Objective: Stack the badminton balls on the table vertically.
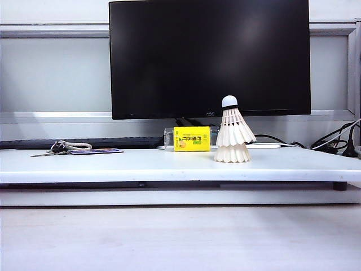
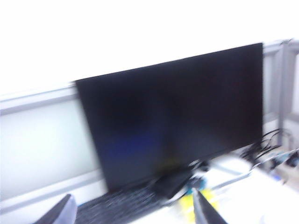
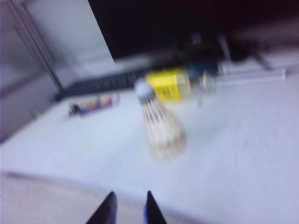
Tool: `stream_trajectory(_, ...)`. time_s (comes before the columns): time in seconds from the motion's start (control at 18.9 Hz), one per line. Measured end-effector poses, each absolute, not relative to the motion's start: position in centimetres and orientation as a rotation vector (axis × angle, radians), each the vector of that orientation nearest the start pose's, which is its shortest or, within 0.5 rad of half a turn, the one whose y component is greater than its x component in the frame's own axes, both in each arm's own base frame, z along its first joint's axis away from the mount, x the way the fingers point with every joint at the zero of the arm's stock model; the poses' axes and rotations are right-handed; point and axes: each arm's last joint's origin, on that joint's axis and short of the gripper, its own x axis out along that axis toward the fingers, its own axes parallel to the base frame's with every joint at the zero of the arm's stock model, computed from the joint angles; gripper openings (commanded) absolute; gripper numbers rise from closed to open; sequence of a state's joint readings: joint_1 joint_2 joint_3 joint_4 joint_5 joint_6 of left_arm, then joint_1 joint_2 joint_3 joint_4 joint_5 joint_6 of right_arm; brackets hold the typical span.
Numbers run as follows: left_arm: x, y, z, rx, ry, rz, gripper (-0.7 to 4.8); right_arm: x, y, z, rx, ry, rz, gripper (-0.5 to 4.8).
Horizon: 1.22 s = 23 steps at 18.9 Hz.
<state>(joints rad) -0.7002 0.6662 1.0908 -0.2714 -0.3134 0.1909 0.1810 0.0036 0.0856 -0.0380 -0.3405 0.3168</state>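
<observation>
Two badminton balls stand stacked on the white table [image 1: 113, 164], right of centre. The upper one [image 1: 234, 127] sits nested over the lower one [image 1: 232, 153], cork tip up. The right wrist view shows the same stack [image 3: 161, 126], blurred, some way beyond my right gripper [image 3: 130, 205]. Its fingertips stand a little apart with nothing between them. My left gripper [image 2: 133, 210] is wide open and empty, facing the monitor and keyboard; the balls do not show there. Neither arm appears in the exterior view.
A yellow-labelled clear bottle lies just left of the stack, under the black monitor [image 1: 208, 56]. A keyboard [image 1: 84, 142], keys [image 1: 62, 148] and a flat dark item [image 1: 96, 151] lie at the back left. Cables [image 1: 338, 141] trail at the right.
</observation>
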Motion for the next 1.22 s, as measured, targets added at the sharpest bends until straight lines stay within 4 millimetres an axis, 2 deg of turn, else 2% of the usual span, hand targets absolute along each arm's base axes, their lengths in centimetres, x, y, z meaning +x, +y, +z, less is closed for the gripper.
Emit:
stream_trajectory(0.16,5.7,-3.6,41.2,0.114,-0.175,-0.352,2.70,8.1,2.5,21.1,0.297,-0.059,0.539,0.84)
stream_trajectory(0.48,2.7,-1.0,35.7,0.088,-0.222,-0.336,2.68,7.9,2.4,21.8,0.295,-0.087,0.541,0.84)
stream_trajectory(0.53,2.5,-0.8,34.1,0.095,-0.211,-0.338,2.68,7.9,2.4,21.8,0.295,-0.087,0.540,0.84)
stream_trajectory(0.79,3.4,-1.6,31.5,0.174,-0.075,-0.350,2.57,7.9,2.4,21.8,0.295,-0.087,0.538,0.84)
stream_trajectory(0.85,3.5,-1.7,31.2,0.180,-0.063,-0.352,2.11,7.9,2.4,21.8,0.295,-0.087,0.538,0.84)
stream_trajectory(0.9,3.6,-1.8,31.0,0.184,-0.059,-0.353,0.84,7.9,2.4,21.8,0.295,-0.087,0.538,0.84)
stream_trajectory(0.95,3.8,-2.0,30.6,0.194,-0.047,-0.362,0.52,7.9,2.4,21.8,0.295,-0.086,0.538,0.84)
stream_trajectory(1.22,4.0,-2.4,30.0,0.187,-0.034,-0.456,0.51,8.0,2.4,21.2,0.301,-0.016,0.527,0.84)
